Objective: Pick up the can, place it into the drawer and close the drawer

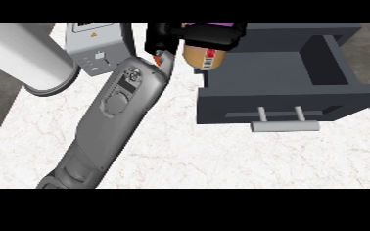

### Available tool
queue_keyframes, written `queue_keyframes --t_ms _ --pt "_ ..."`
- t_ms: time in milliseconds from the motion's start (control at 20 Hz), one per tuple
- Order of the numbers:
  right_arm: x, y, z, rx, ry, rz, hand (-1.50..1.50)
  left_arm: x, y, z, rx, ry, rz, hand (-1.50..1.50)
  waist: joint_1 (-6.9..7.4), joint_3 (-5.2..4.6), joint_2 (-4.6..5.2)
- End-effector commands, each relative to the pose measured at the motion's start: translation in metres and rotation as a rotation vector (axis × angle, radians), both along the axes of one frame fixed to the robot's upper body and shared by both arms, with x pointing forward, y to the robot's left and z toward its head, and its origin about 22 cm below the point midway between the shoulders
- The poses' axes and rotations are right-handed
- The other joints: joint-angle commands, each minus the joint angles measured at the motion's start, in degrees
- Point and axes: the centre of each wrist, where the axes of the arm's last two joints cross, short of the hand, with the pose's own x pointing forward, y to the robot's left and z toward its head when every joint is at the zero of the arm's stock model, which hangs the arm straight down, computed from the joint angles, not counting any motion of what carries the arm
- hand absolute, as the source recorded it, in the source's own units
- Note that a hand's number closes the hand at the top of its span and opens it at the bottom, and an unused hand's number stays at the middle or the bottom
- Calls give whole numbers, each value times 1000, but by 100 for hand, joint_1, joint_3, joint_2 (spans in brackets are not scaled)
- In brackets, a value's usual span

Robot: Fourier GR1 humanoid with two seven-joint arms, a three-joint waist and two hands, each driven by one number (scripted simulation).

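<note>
On the counter's far side, just left of the open drawer (278, 90), your left hand (160, 38) is wrapped round the can (204, 56). The black fingers (230, 38) curl across its purple top, and only the tan lower body with a small label shows beneath them. You can see the can tilted and held in the air at the drawer's rear left corner, overlapping the left wall. Whether it is already over the cavity or just beside it you cannot tell from this angle.

The drawer is a dark grey box pulled well out over the counter (217, 161). Its inside looks bare and shadowed, and its pale bar handle (285, 126) stands off the front panel on two posts, facing you.

The counter is white stone with faint reddish veins, and it fills the lower part of the view. Your grey forearm (119, 112) crosses it diagonally from the lower left up to the hand.

Behind the forearm stands a light grey boxy appliance (94, 46) with a warning label on its top. At the far left lies a large white cylinder (33, 61), reaching past the counter's edge. A darker grey floor (7, 95) shows along the left edge.

Your right hand shows nowhere.
</note>
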Motion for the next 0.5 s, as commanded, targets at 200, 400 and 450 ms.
queue_keyframes --t_ms 200,400,450 --pt "-5 5 -6 -3 1 -6 -150 8 -40 25 24 2 9 150 -52 1 3" --pt "16 3 11 1 -1 0 -150 24 -51 41 48 30 7 150 -76 1 31" --pt "13 9 -11 -5 5 20 -150 24 -53 41 57 11 -9 150 -84 3 29"
